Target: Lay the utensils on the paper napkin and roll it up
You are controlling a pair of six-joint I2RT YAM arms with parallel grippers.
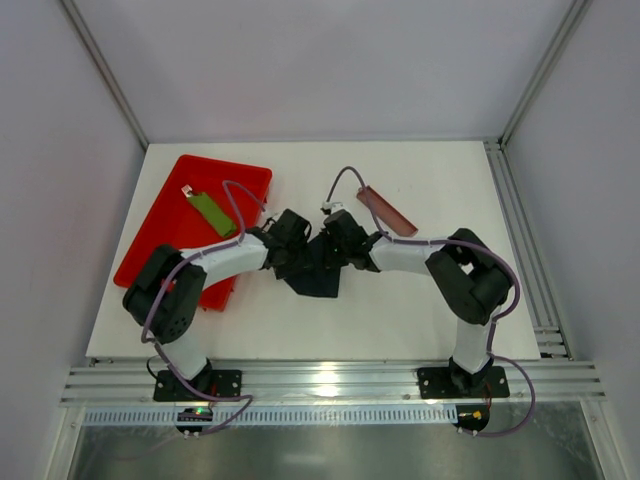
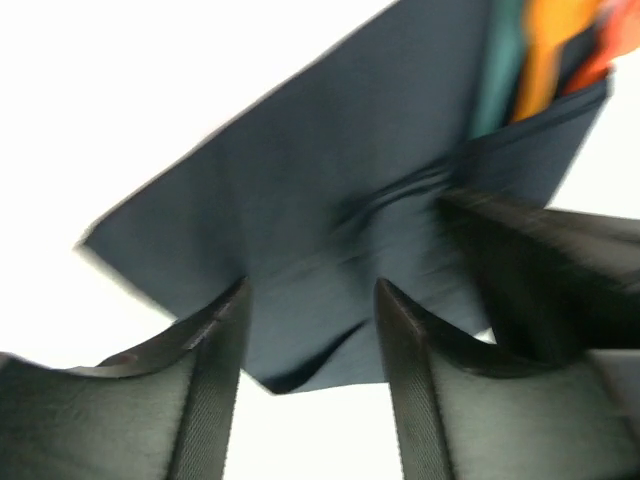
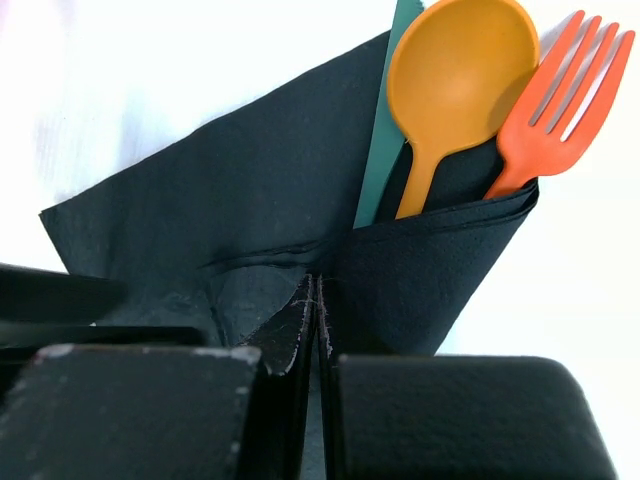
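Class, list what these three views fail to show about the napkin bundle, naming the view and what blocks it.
Right wrist: spoon and fork handles hidden inside the black napkin's fold.
Left wrist: motion blur smears them; top edge crops them.
Top external: left gripper and right gripper cover them.

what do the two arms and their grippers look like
The arms are alike. The left arm and right arm each have white tube links between bulky black joint housings and stand on black base plates. A thin purple-grey cable loops loosely along each arm. The left gripper and right gripper each have two flat matte black fingers.
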